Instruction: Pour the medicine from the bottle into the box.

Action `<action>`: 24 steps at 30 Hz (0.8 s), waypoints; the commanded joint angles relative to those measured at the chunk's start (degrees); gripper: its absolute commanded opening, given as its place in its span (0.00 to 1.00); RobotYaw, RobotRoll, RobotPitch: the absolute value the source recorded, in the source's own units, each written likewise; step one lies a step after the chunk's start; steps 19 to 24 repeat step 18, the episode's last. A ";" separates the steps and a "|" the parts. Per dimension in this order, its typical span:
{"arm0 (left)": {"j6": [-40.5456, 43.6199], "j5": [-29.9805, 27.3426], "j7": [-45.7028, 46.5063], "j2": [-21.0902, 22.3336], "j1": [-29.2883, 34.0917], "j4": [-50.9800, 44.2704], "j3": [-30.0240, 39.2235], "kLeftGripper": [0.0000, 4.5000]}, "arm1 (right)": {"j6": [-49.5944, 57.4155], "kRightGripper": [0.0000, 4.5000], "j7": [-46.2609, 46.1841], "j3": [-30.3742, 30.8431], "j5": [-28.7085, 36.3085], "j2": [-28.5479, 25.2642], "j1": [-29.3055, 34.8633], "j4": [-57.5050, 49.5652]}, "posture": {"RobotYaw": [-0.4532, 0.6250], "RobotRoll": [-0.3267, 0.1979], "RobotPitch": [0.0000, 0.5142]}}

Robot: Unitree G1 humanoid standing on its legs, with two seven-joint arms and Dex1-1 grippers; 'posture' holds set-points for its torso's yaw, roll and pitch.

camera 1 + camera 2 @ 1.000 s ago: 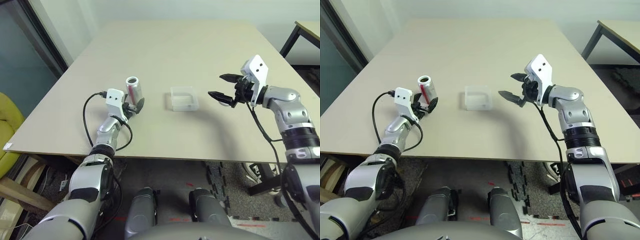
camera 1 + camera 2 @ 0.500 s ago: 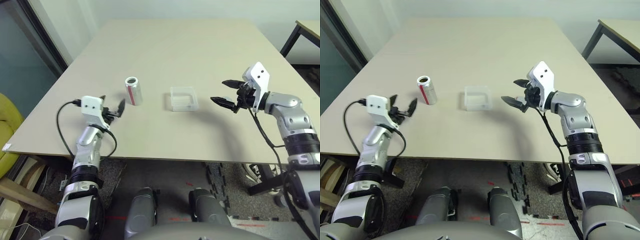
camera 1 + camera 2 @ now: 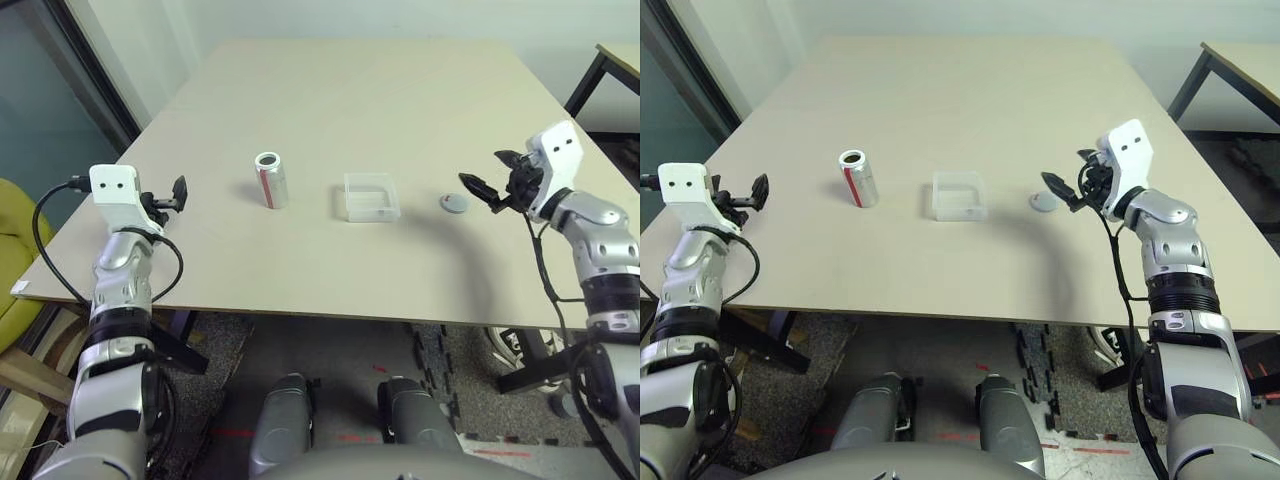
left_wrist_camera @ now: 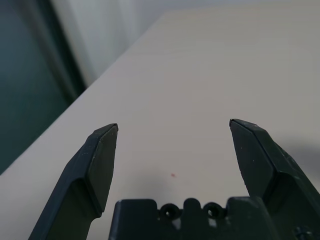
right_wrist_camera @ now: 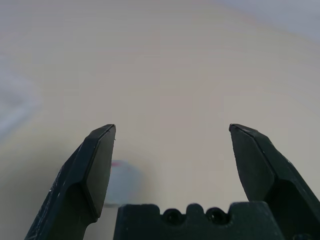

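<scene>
Now bottle (image 3: pixel 271 180) upright on bench (image 3: pixel 360 100), mouth open upward, left of box (image 3: pixel 371 196), a gap between them. Cap (image 3: pixel 454 203) lies flat right of box, off bottle so pouring can go ahead. Left gripper (image 4: pixel 172 150) near bench's left edge, jaws wide, empty. Right gripper (image 3: pixel 492 186) just beside cap, jaws wide, empty. Bottle unheld; pour not yet begun.

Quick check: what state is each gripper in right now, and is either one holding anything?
Left gripper: open, holding nothing, out by the table's left edge.
Right gripper: open, holding nothing, just right of the flat grey cap.
</scene>
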 commanded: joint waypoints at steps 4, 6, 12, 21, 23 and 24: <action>-4.57 1.94 3.40 -0.16 -3.10 8.11 -1.16 0.99 | -2.98 1.00 -21.54 -4.48 -3.90 2.03 1.26 4.05 | 0.33 0.62 0.06; -5.11 1.86 3.53 -0.47 -3.21 9.09 -1.36 0.99 | -2.78 1.00 -27.80 -5.61 -4.68 2.40 1.25 5.72 | 0.34 0.62 0.06; -5.98 1.98 4.68 -0.52 -3.80 11.37 -1.65 0.99 | -1.52 1.00 -34.39 -6.74 -4.49 3.25 0.07 10.31 | 0.34 0.62 0.06; -6.18 1.72 5.16 -0.70 -5.11 12.71 -1.57 0.99 | -1.45 1.00 -33.83 -6.95 -3.02 4.84 -0.29 11.16 | 0.34 0.62 0.07; -6.18 1.72 5.16 -0.70 -5.11 12.71 -1.57 0.99 | -1.45 1.00 -33.83 -6.95 -3.02 4.84 -0.29 11.16 | 0.34 0.62 0.07; -6.18 1.72 5.16 -0.70 -5.11 12.71 -1.57 0.99 | -1.45 1.00 -33.83 -6.95 -3.02 4.84 -0.29 11.16 | 0.34 0.62 0.07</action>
